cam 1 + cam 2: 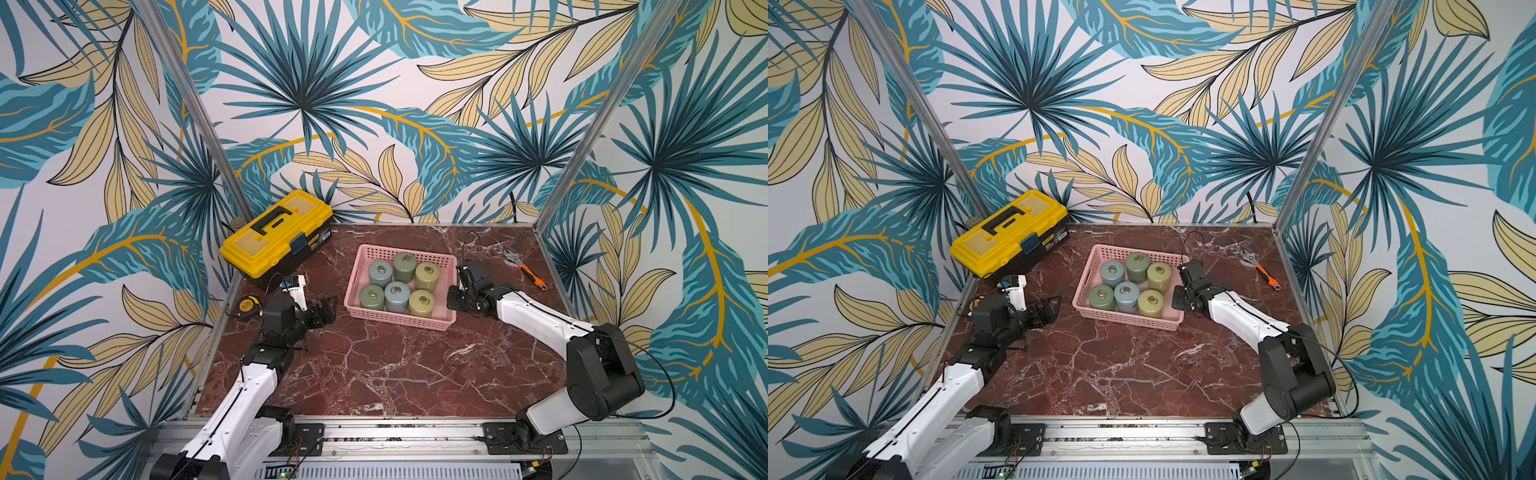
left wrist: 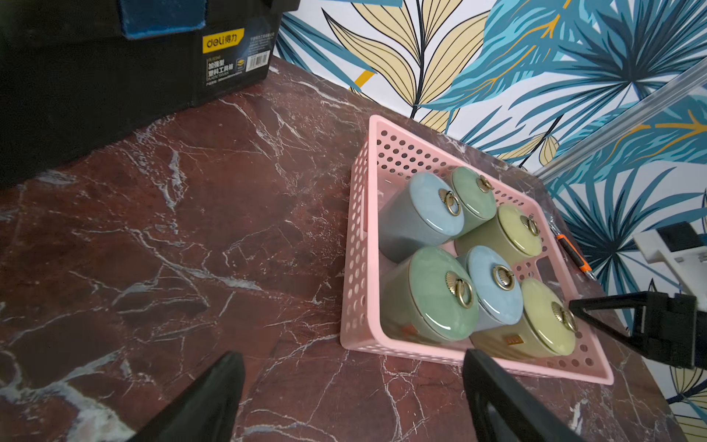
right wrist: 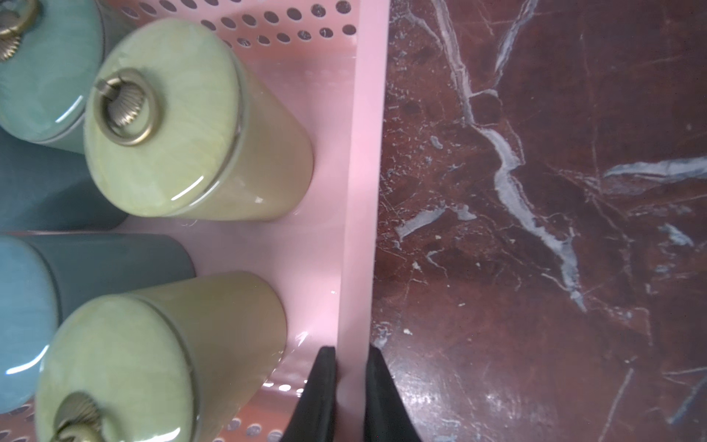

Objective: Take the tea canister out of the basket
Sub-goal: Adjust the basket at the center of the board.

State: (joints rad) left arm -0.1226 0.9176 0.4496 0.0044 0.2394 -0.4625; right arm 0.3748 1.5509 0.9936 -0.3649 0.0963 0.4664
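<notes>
Nearest me runs the aluminium rail (image 1: 395, 432) that carries both arm bases, with the red marble table (image 1: 374, 374) stretching away behind it. Taking the far wall as 12 o'clock, the pink basket (image 1: 399, 322) sits just past the table's middle toward 12. Six tea canisters (image 1: 397, 297) stand upright inside it in two rows of three, blue, green and yellow-green, all lidded with brass ring pulls.

The right gripper (image 3: 350, 356) is at the basket's 3 o'clock wall. Its fingers (image 3: 321, 382) are pinched narrow on the pink rim, one inside and one outside.

The left gripper (image 1: 326, 309) hovers off the basket's 9 o'clock side, apart from it, jaws spread wide and holding nothing.

A yellow-and-black toolbox (image 1: 274, 232) fills the 10 o'clock corner. A tape measure (image 1: 247, 304) lies at the 9 o'clock edge, and an orange-handled wrench (image 1: 525, 270) lies at 2 o'clock.
</notes>
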